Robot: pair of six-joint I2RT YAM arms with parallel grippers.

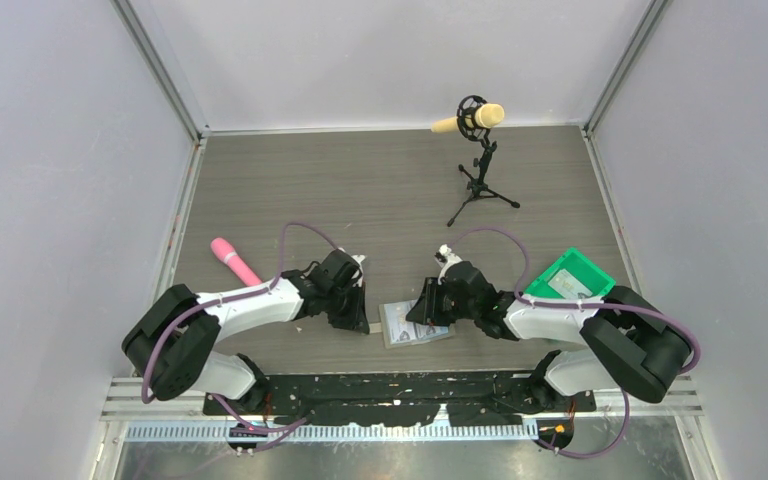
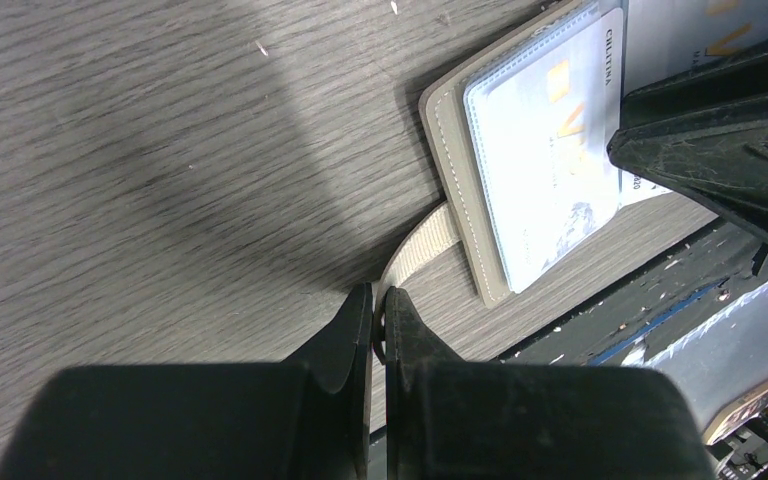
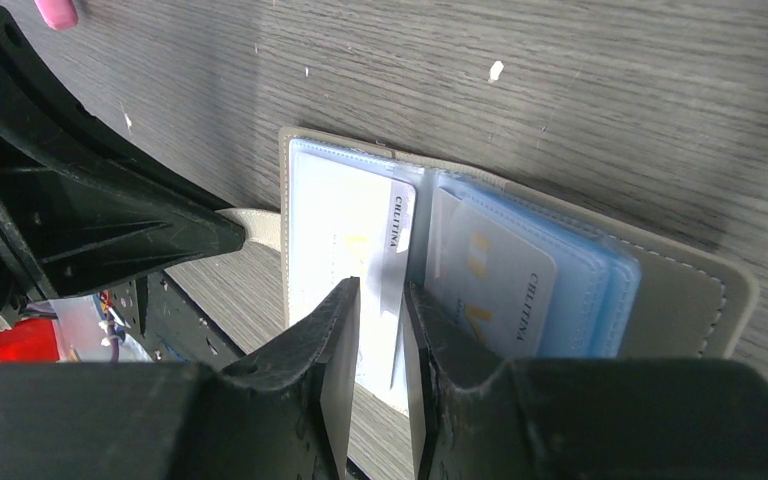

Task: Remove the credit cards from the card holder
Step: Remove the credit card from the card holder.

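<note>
The card holder lies open on the table near the front edge, between my two grippers. In the right wrist view it shows clear pockets, a pale credit card on the left and blue-tinted cards on the right. My right gripper hangs over the left card near the fold, its jaws a narrow gap apart. My left gripper is shut on the holder's beige strap beside the holder. A card shows in its pocket.
A green bin with something pale inside stands behind the right arm. A pink object lies behind the left arm. A microphone on a tripod stands at the back. The black front rail is just in front of the holder.
</note>
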